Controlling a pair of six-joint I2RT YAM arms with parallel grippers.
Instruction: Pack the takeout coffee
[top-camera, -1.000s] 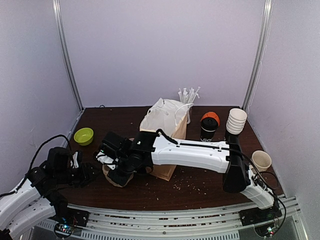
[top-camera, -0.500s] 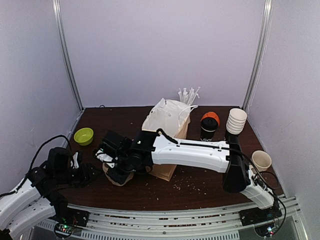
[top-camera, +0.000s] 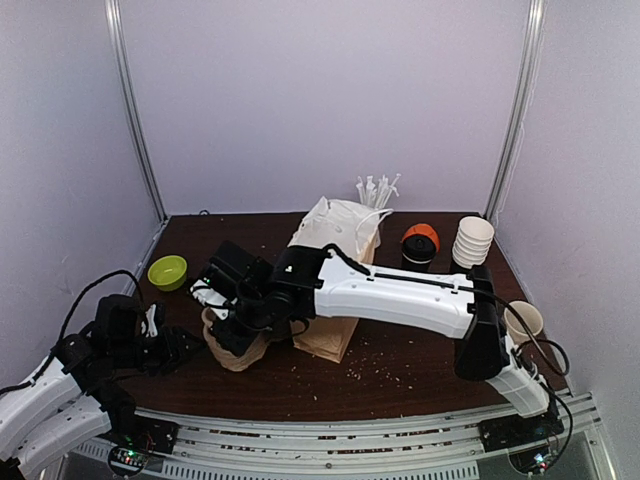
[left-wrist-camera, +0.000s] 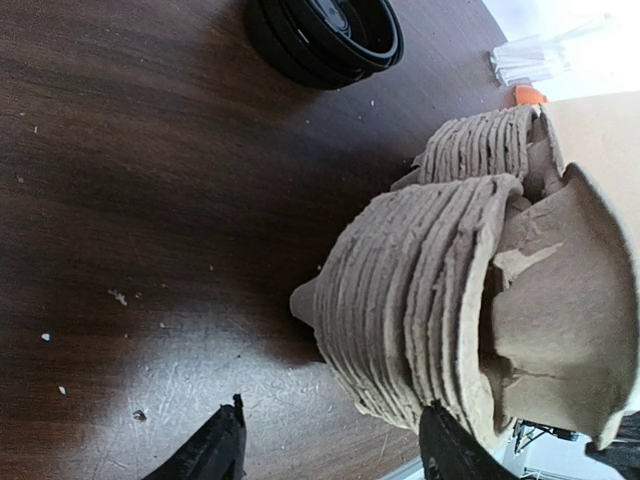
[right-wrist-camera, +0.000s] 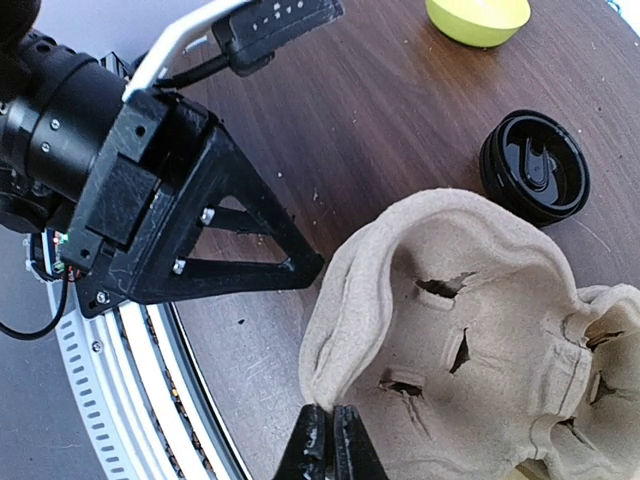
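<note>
The takeout coffee (top-camera: 417, 254) is a black cup with white print and something orange at its top; it stands at the back right, beside the brown paper bag (top-camera: 335, 285). My right gripper (top-camera: 228, 330) reaches across to the left and is shut on the rim of the top pulp cup carrier (right-wrist-camera: 480, 340), as the right wrist view (right-wrist-camera: 333, 412) shows. The carrier stack (left-wrist-camera: 420, 300) lies on the table. My left gripper (left-wrist-camera: 330, 445) is open just left of the stack, only bare table between its jaws, and it shows in the top view (top-camera: 172, 345).
A stack of black lids (left-wrist-camera: 325, 40) lies beyond the carriers and shows in the right wrist view (right-wrist-camera: 533, 175). A green bowl (top-camera: 167, 271) sits at the left. White paper cups (top-camera: 472, 243), a cream mug (top-camera: 522, 320) and white stirrers (top-camera: 375, 188) stand at the right and back.
My right arm has risen and drawn back a little, lifting the edge of the top carrier. The left arm has not moved.
</note>
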